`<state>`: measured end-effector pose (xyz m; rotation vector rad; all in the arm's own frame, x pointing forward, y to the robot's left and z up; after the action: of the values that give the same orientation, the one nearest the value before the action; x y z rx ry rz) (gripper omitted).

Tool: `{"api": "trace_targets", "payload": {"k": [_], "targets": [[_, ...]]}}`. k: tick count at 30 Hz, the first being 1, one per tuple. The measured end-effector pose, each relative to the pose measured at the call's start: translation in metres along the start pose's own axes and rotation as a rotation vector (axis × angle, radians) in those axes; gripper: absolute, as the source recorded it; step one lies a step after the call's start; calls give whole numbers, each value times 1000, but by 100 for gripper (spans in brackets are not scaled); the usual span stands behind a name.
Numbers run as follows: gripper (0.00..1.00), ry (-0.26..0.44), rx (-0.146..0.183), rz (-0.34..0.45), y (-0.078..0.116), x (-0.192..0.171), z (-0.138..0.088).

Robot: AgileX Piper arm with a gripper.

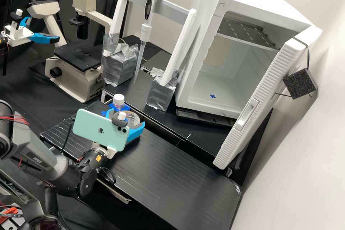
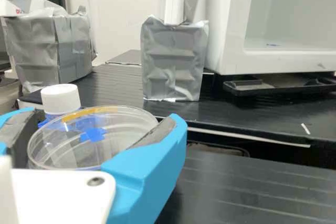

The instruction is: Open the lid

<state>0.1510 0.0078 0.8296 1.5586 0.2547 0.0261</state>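
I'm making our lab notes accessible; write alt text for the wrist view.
The gripper is around a clear round dish with orange along part of its rim. Behind stands a white-capped bottle; farther back are two grey-wrapped supports and an open white cabinet.

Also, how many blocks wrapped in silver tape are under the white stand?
2: one block at the post near the microscope, the other at the post near the open white cabinet.
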Motion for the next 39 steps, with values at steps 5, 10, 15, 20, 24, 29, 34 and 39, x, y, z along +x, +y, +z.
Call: {"api": "trace_targets", "payload": {"k": [5,10,15,20,24,29,34,39], "targets": [[0,-13,12,19,3,-2,1],[0,-15,12,20,3,-2,1],[0,-31,24,59,8,-5,2],[0,-70,40,117,15,-11,5],[0,-121,53,167,21,-15,13],[0,-190,125,245,27,-18,27],[0,-240,167,304,31,-19,37],[0,-271,152,305,30,-17,43]]}}
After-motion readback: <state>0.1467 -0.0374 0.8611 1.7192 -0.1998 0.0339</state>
